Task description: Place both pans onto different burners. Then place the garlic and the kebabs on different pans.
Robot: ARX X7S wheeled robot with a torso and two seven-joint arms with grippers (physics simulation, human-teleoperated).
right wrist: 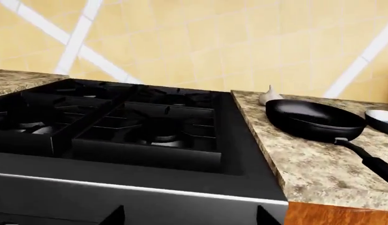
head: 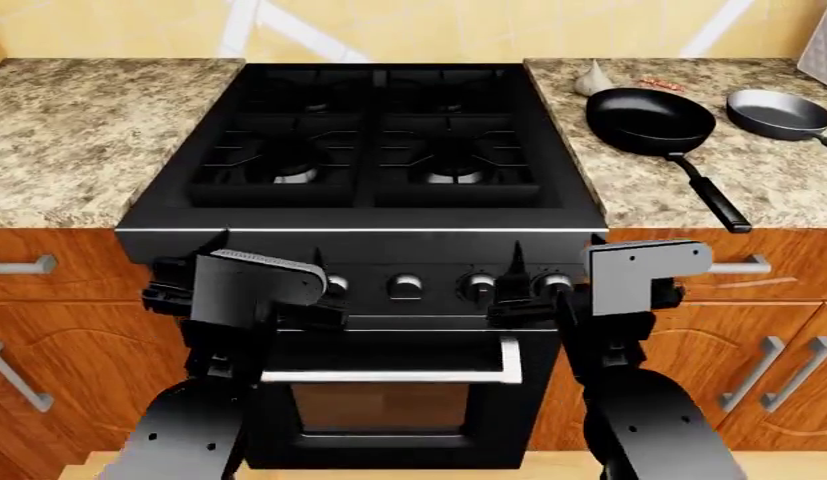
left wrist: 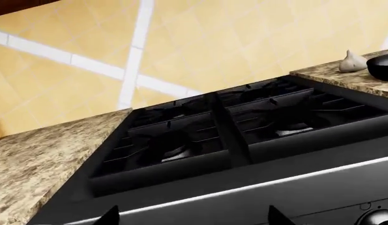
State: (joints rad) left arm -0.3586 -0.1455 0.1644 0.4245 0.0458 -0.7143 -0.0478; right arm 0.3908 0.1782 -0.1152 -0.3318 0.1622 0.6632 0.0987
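Big black pan (head: 649, 119), ahead and outboard of the wide-open, empty right hand (head: 537, 292), looks rigid, heavy; grab its long handle (head: 711, 200).

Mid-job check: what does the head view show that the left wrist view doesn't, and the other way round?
Only the head view shows the kebabs, the smaller grey pan, the larger black pan's handle, the oven door and both grippers, left and right, low in front of the knobs.
Only the left wrist view shows nothing extra, just a closer, low angle.
Both show the burners, the garlic beside the larger black pan, and the countertop.
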